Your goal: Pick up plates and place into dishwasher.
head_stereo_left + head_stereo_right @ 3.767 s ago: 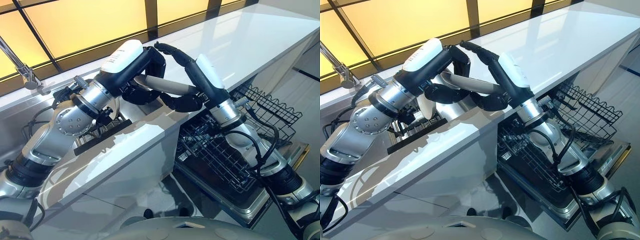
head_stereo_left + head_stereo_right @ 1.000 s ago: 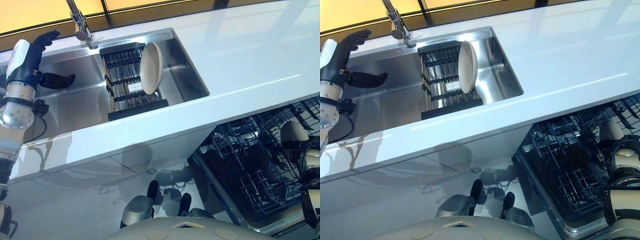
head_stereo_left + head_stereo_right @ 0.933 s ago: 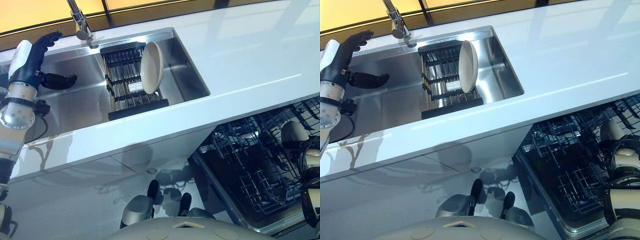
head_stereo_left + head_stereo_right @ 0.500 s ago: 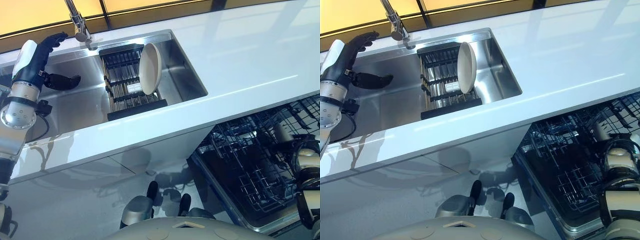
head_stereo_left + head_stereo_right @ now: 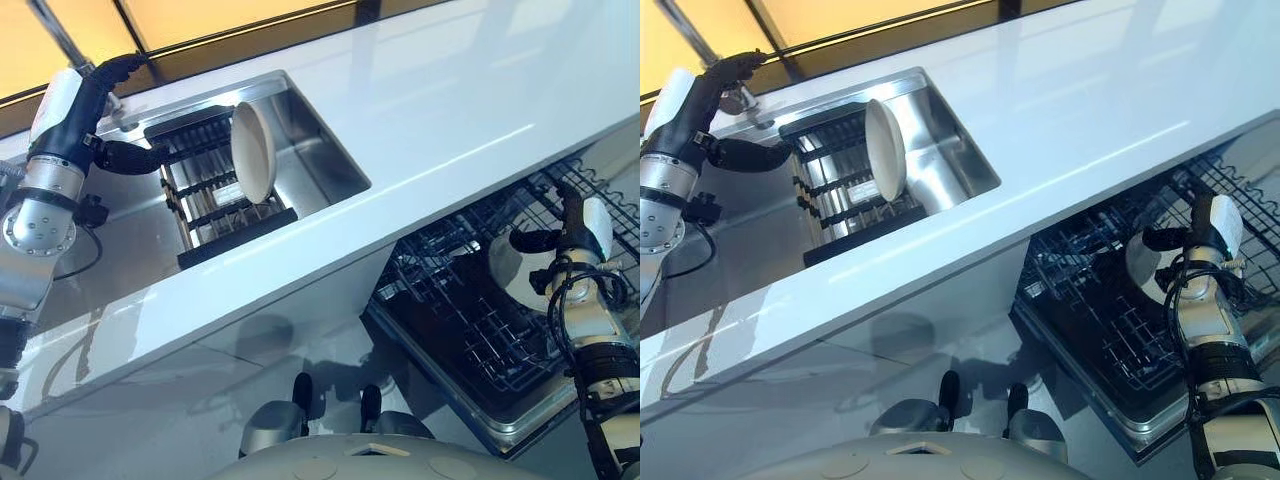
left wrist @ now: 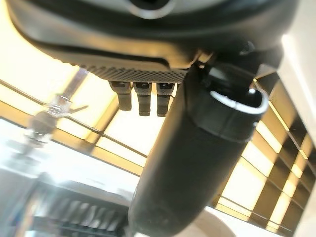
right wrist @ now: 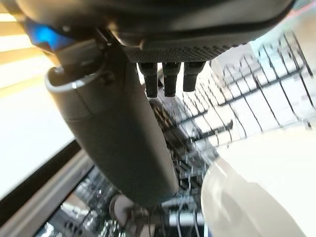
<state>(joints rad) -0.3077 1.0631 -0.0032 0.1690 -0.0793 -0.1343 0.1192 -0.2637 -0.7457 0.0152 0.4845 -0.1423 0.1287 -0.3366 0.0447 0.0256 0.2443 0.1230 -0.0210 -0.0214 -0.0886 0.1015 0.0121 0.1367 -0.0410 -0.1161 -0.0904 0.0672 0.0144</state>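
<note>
My right hand (image 5: 572, 232) is open and empty, the plate lying in the dishwasher rack (image 5: 470, 330); left hand (image 5: 88, 115) is hanging open.

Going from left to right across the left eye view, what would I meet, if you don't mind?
Left hand → dish rack → plate in the sink → dishwasher basket → plate in the dishwasher → right hand.
</note>
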